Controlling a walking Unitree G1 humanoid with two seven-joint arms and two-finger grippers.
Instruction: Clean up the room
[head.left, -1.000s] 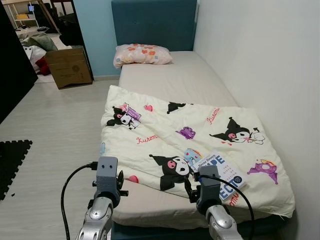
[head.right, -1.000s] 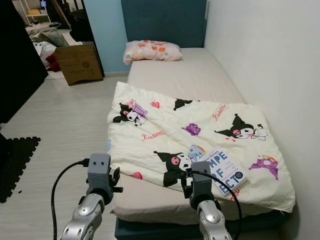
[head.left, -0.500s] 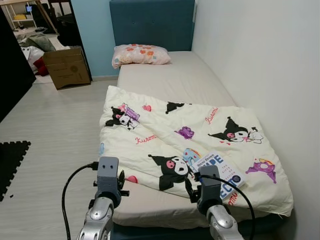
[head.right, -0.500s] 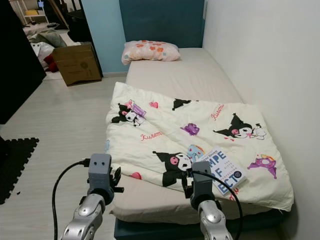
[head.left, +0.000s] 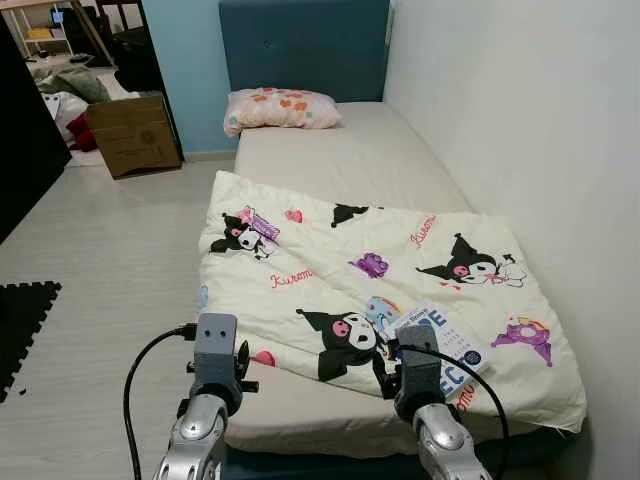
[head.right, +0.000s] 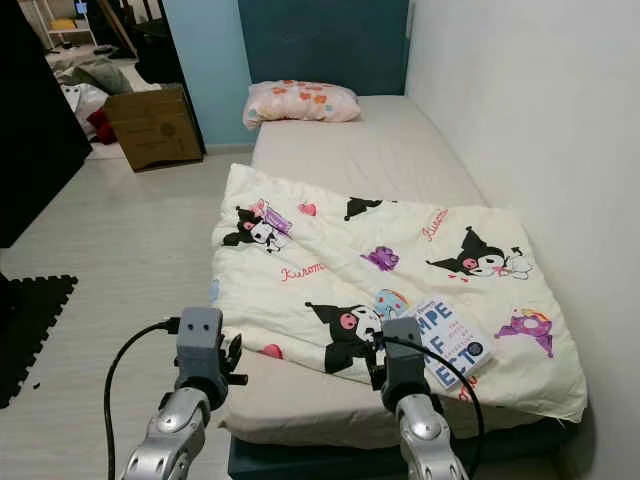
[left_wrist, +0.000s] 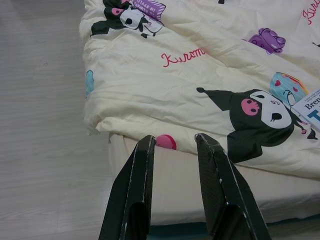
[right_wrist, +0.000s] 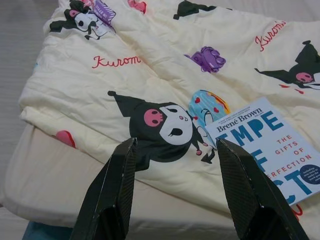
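Ahead, both released claws, left claw (left_wrist: 172, 145) and right claw (right_wrist: 177, 145), face a blanket (head.left: 330, 270) bearing a book (right_wrist: 272, 142)

Bed (head.left: 340, 160) — pillow (head.left: 280, 108), blanket (head.left: 340, 270)

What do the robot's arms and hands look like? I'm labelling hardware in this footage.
Both arms are silver metal with rounded joints, each ending in a grey boxy wrist block with a black cable looping off it. The left hand and right hand each have two long, glossy black tapering fingers.

A cardboard box (head.left: 135, 134) stands beside a black floor mat (head.left: 22, 325).
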